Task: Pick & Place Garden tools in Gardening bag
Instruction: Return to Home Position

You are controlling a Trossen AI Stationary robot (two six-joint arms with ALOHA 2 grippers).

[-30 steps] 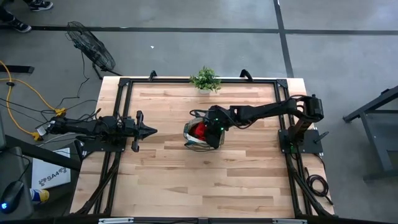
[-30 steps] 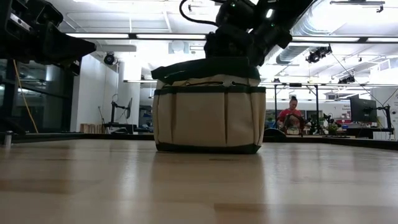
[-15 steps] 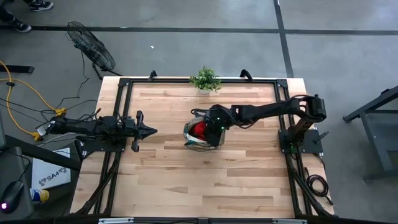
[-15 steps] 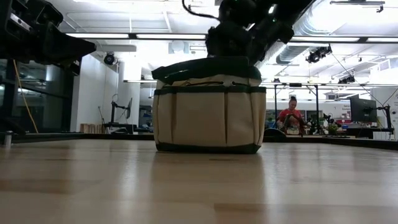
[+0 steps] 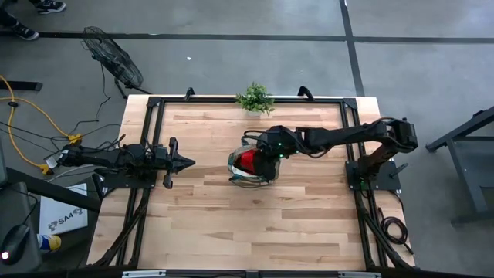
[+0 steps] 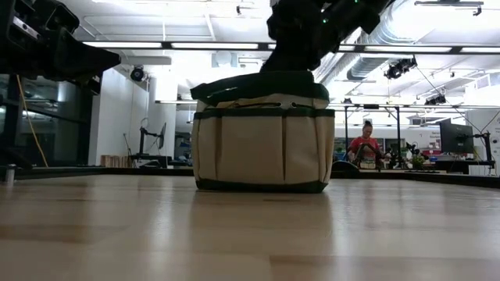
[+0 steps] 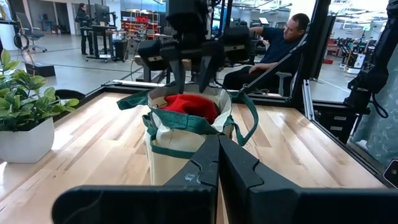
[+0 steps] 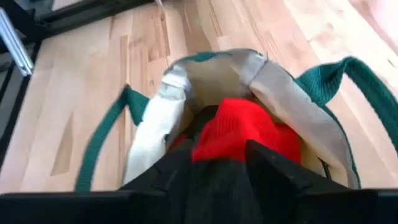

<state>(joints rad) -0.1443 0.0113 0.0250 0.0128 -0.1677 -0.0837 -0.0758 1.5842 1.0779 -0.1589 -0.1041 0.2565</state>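
The right claw (image 7: 191,79) hangs just above the gardening bag (image 6: 262,148), fingers spread and empty. Directly beneath it the red glove cuffs (image 7: 186,104) sit bunched in the bag's mouth, so the load looks stowed and the claw is free to lift clear. The left claw (image 5: 184,162) waits pinched closed over the table (image 5: 231,224), well apart from the bag, out of the way.

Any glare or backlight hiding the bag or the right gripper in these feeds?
Low view: bright ceiling lights silhouette the right gripper above the gardening bag, whose front is readable. High view: even light, no glare. Right wrist view: red glove plainly lit.
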